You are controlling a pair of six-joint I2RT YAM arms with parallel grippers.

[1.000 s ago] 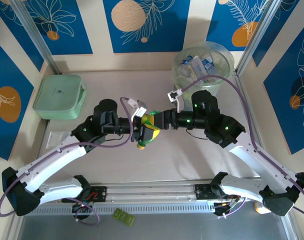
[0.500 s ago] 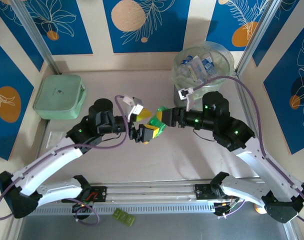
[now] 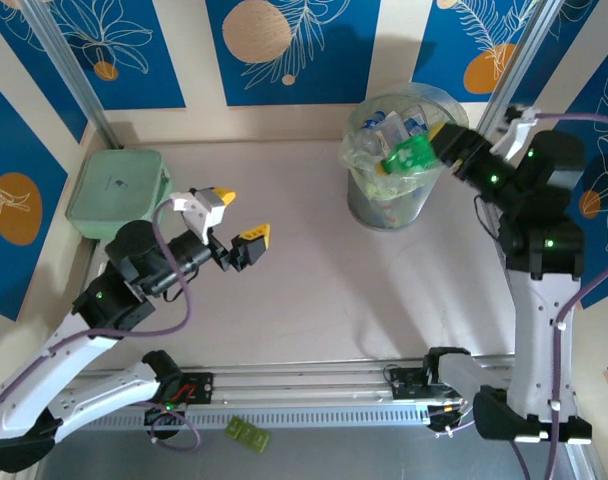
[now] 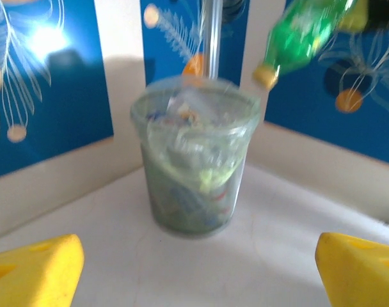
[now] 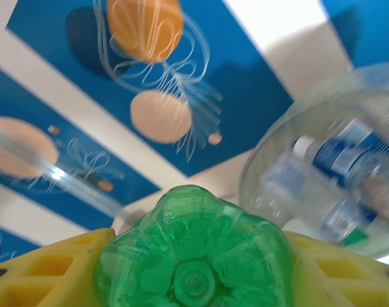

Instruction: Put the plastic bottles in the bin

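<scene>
Open table (image 3: 314,290) before the bin (image 3: 380,212)

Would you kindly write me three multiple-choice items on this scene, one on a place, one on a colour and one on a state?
1. Where is the green bottle?
A. lying flat on the table
B. held in the air at the top edge of the bin
C. standing on the rail in front

2. What colour is the lidded box?
A. orange
B. black
C. pale green

3. How does the left claw stand?
A. open, with nothing in it
B. shut on a bottle
C. shut on a cable

Answers:
1 B, the right claw grips it beside the rim.
2 C, its lid and sides show pale green in the top view.
3 A, it gapes wide with nothing between.
</scene>
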